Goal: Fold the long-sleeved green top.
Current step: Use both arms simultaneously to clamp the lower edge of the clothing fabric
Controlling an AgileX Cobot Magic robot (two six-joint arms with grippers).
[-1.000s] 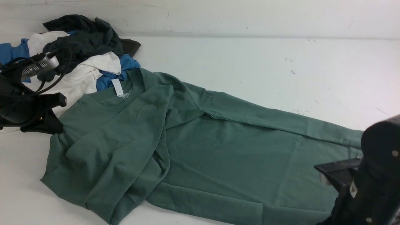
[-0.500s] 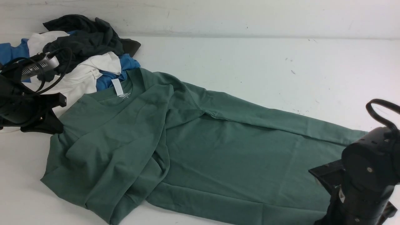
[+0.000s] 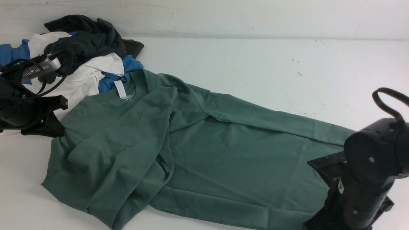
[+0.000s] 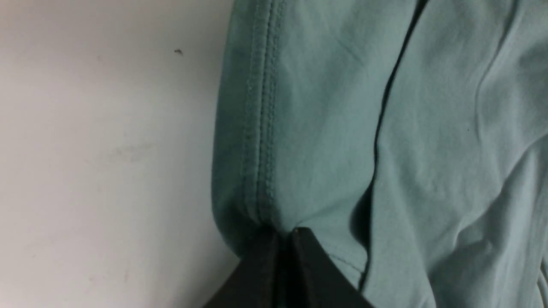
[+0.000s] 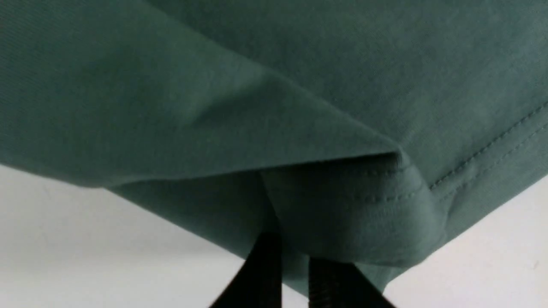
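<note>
The green long-sleeved top (image 3: 223, 153) lies spread across the white table, with its collar and white neck tag (image 3: 120, 89) at the back left and its hem to the right. Its left part is folded over in loose creases. My left gripper (image 3: 60, 127) is at the top's left edge. In the left wrist view it (image 4: 284, 234) is shut on a stitched edge of the top (image 4: 321, 128). My right gripper (image 3: 319, 167) is at the top's right end. In the right wrist view it (image 5: 295, 252) is closing on a folded hem corner (image 5: 355, 201), low over the table.
A pile of black, white and blue garments (image 3: 86, 48) lies at the back left, touching the top's collar. The white table (image 3: 271, 70) meets a white wall at the back. The left arm's cable loops over that pile.
My right gripper has moved down and is closing on the hem at the top's right end. The left gripper has not moved.
</note>
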